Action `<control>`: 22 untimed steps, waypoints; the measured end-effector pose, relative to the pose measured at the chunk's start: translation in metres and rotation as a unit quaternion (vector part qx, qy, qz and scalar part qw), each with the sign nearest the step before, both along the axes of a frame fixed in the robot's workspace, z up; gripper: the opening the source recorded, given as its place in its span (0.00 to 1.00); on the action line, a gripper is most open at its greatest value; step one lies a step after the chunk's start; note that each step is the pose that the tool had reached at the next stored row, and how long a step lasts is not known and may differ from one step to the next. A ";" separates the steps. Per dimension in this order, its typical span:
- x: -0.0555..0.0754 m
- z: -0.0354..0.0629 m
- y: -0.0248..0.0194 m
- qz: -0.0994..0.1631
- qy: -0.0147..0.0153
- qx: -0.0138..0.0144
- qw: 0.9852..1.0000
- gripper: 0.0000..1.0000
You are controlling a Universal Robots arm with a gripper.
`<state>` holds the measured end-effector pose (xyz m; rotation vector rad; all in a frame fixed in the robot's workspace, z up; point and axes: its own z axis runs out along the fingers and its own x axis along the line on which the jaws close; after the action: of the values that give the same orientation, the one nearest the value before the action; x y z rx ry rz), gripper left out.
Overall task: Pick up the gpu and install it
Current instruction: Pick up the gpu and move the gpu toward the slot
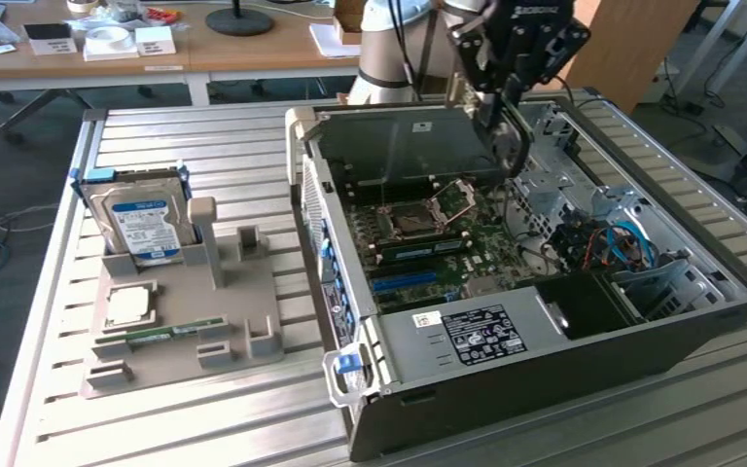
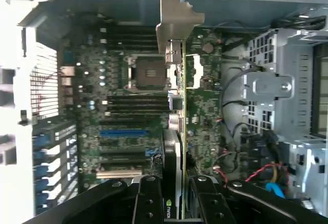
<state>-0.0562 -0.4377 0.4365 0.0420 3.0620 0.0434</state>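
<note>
My gripper (image 1: 501,97) hangs over the far end of the open computer case (image 1: 685,341), shut on the gpu (image 1: 516,146). The card hangs down on edge, thin and dark, above the motherboard (image 1: 439,243). In the wrist view the gpu (image 2: 174,147) shows edge-on between the black fingers (image 2: 148,201) of the gripper (image 2: 177,206). Its metal end bracket (image 2: 177,19) points away from the camera, over the green motherboard (image 2: 123,126). The card is above the board, apart from the blue slot (image 2: 123,131) and the black slots beside it.
On the exterior view's left, a grey fixture (image 1: 179,331) holds an upright blue-and-white hard drive (image 1: 147,219), a flat square chip (image 1: 127,304) and a green memory stick (image 1: 166,336). Inside the case are a drive cage (image 2: 287,90) and red and blue cables (image 1: 614,243).
</note>
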 end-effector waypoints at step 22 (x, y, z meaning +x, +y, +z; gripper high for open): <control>0.053 -0.0021 0.0000 0.000 0.032 0.000 0.999 0.27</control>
<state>-0.0029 -0.4377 0.4344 0.0443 3.1257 0.0429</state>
